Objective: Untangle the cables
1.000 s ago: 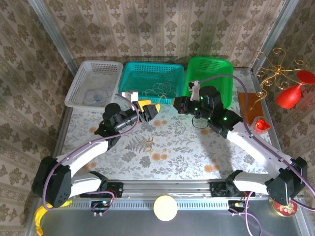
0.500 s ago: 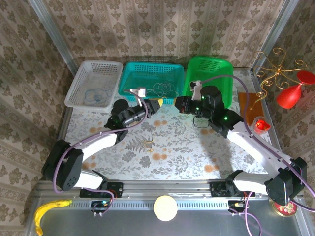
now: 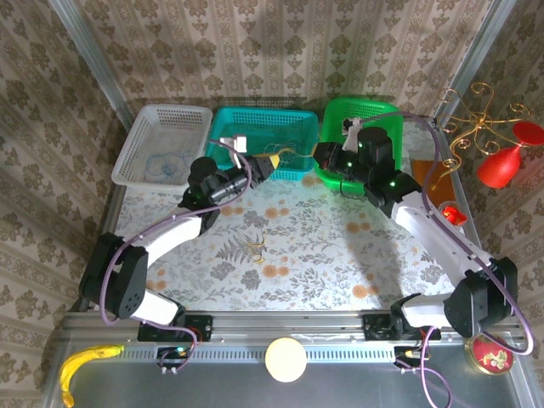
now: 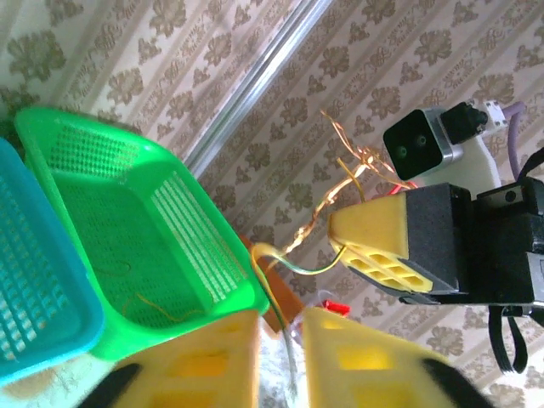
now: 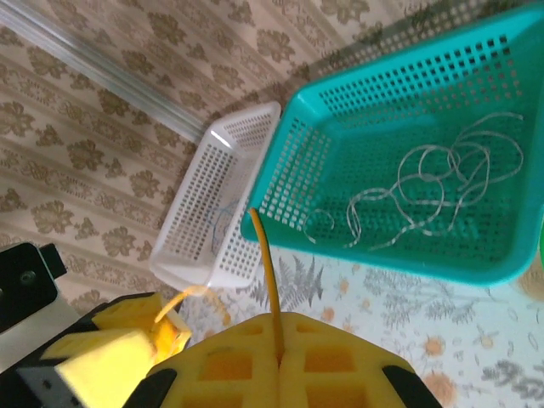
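Note:
A thin yellow cable (image 5: pixel 267 272) sticks up out of my right gripper (image 5: pixel 279 327), whose jaws are shut on it. In the left wrist view the same yellow cable (image 4: pixel 270 280) runs from the right gripper (image 4: pixel 340 242) down into the gap of my left gripper (image 4: pixel 282 357). Those jaws stand apart, not pinching it. From above, the left gripper (image 3: pixel 265 163) and right gripper (image 3: pixel 321 158) face each other at the baskets' front edge. A white cable (image 5: pixel 425 187) lies in the teal basket (image 3: pixel 263 115), a blue cable (image 3: pixel 166 160) in the white basket (image 3: pixel 136 161).
The green basket (image 3: pixel 361 106) holds a thin yellowish wire (image 4: pixel 161 302). A small wire piece (image 3: pixel 255 246) lies mid-table. At the right stand a gold wire ornament (image 3: pixel 480 115) with red pieces (image 3: pixel 506 161), and a brown tile (image 3: pixel 433 174). A banana (image 3: pixel 81 365) lies at the near left.
The left gripper has reached back and right, up to the teal basket's front. The right gripper has pulled back toward the green basket, still holding the yellow cable.

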Robot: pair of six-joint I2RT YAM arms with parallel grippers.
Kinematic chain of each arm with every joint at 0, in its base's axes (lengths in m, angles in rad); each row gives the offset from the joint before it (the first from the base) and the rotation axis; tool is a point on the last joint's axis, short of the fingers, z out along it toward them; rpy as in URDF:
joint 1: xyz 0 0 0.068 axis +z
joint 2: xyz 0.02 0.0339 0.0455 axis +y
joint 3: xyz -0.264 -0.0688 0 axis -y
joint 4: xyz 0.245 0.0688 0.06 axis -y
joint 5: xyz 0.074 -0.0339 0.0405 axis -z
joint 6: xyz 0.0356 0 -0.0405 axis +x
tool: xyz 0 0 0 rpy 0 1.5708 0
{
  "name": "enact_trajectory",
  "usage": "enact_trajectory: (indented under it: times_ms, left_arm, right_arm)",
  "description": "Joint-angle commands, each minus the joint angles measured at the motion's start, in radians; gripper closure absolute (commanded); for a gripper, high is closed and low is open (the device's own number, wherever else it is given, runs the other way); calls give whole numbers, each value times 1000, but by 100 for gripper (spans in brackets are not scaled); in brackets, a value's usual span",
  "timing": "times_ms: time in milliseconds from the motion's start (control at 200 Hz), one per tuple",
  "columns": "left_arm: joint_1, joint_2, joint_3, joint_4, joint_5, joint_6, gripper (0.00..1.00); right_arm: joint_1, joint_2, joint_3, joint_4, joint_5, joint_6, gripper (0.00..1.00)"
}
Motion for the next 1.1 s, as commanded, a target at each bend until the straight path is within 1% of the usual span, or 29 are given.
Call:
enact_trajectory:
  times_ms: [0,15,30,80,100,130,195,315,405,490,640,675,775,880,945,965,1095]
  left_arm:
    - [40,51,85,36,39,-30,52]
    - [45,56,94,37,39,-34,46]
    - [50,64,103,40,39,-37,42]
    - [57,91,132,46,39,-50,29]
    - [87,103,143,49,39,-56,24]
    - [102,120,158,54,67,-64,17]
    - [132,155,197,57,75,-75,1]
    - [181,228,267,57,97,-94,0]
    - [212,265,305,57,108,-99,0]
    - [240,279,331,31,109,-85,0]
    - [272,280,357,-41,108,-34,0]
    - [279,279,362,-70,108,-14,0]
    - [291,274,395,-227,97,70,0]
    - [303,268,418,-375,67,141,0]
    - [304,261,436,-471,53,194,0]
    - [302,258,442,-499,19,209,0]
    - [295,246,460,-636,-37,272,0]
  right_arm:
    - [-17,57,83,39,-17,-27,100]
    - [-19,74,93,33,-15,-33,100]
    - [-21,83,104,30,-13,-39,100]
    - [-33,116,141,12,-7,-58,100]
    - [-38,129,153,3,-2,-65,100]
    - [-48,145,178,-8,7,-80,100]
    - [-61,180,227,-48,50,-123,100]
    - [-71,249,329,-140,164,-219,100]
    - [-80,293,375,-175,235,-263,100]
    - [-89,324,400,-179,268,-286,100]
    - [-103,368,436,-190,273,-310,100]
    - [-106,371,436,-188,274,-315,100]
    - [-115,378,425,-185,292,-328,100]
    - [-127,384,418,-203,339,-352,100]
    - [-133,388,415,-218,387,-365,100]
    - [-134,388,413,-222,405,-371,100]
    - [-135,408,426,-272,513,-410,100]
